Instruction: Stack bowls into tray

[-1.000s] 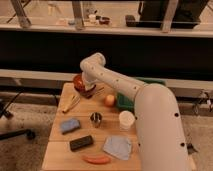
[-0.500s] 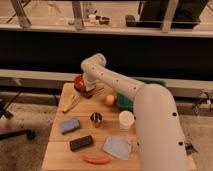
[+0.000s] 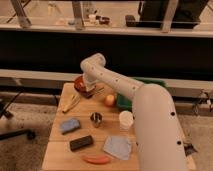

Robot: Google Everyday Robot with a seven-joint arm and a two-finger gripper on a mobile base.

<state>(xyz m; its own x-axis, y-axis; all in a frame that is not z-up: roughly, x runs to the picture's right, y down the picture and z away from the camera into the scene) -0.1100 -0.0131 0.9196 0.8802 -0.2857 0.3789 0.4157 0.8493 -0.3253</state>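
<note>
A reddish-orange bowl [image 3: 78,83] sits at the far left of the wooden table [image 3: 60,150]. My gripper [image 3: 87,90] hangs from the white arm's wrist, right at the bowl's near right rim and partly covering it. The dark green tray [image 3: 126,103] lies at the far right of the table. The arm hides most of it, and another part of its rim shows behind the arm [image 3: 156,81]. The bowl is outside the tray, to its left.
A banana [image 3: 70,104] lies at the left and an orange fruit [image 3: 109,100] beside the tray. Nearer are a small metal cup [image 3: 96,119], a white cup [image 3: 125,120], a blue sponge [image 3: 70,125], a black block [image 3: 81,143], a grey-blue cloth [image 3: 117,146] and an orange-red sausage-shaped item [image 3: 96,159].
</note>
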